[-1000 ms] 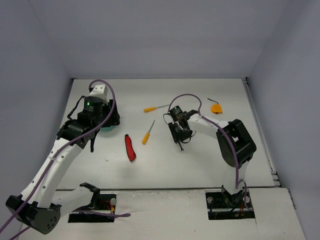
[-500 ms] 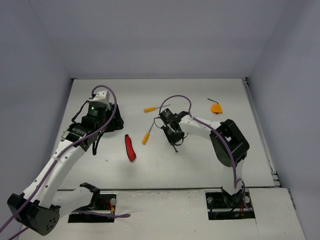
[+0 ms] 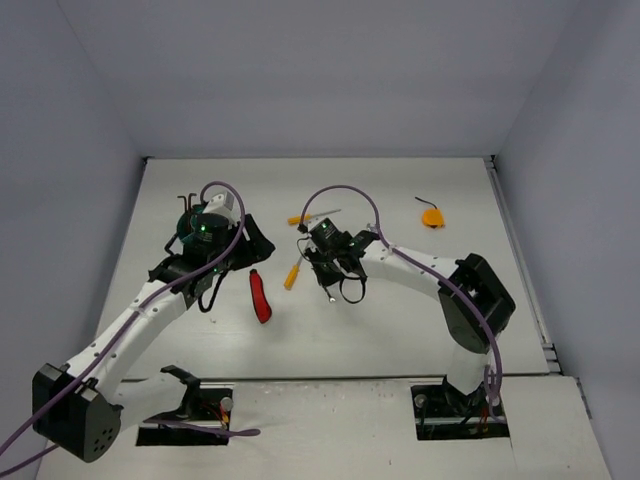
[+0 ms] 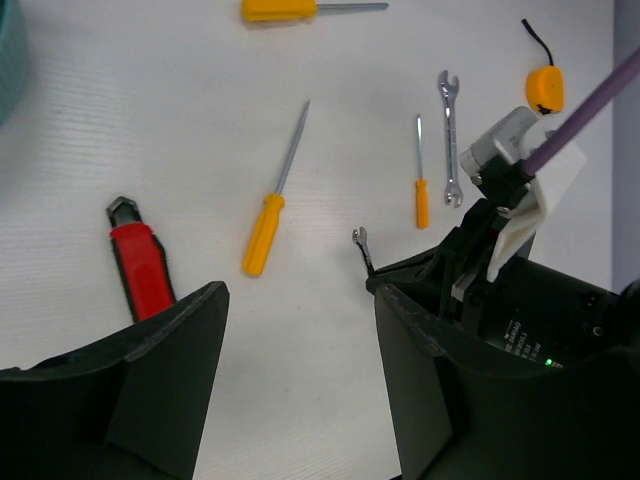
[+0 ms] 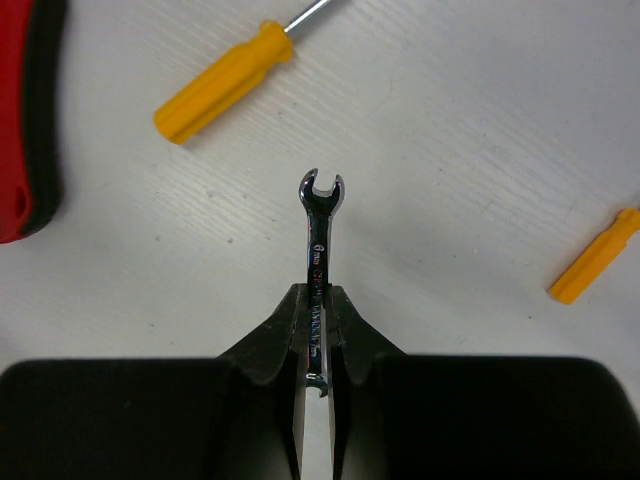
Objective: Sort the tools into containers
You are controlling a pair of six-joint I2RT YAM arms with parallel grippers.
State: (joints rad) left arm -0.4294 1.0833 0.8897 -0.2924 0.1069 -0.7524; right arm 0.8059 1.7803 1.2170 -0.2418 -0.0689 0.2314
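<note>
Top view: 2 orange screwdrivers are counted, far screwdriver [image 3: 300, 218] and near screwdriver [image 3: 292, 273]; 1 red knife [image 3: 260, 297]; 1 orange gadget [image 3: 432, 216] w/ black cord, far right. The right gripper [image 3: 333, 290] is seen just right of the near screwdriver, the left gripper [image 3: 252, 247] by the red knife's far end.

Left wrist view: 3 screwdrivers, 2 wrenches, 1 knife. The loose wrench [image 4: 449, 135] is laid beside the small screwdriver [image 4: 421, 190]. Only 1 container, the teal tub [image 4: 8, 60], is caught at the top-left corner; contents not shown. Left gripper jaws are spread wide, nothing between.

Right wrist view: the right gripper is pinched tight on the small wrench [image 5: 320, 235], open end poking ahead, btw 2 screwdriver handles.
</note>
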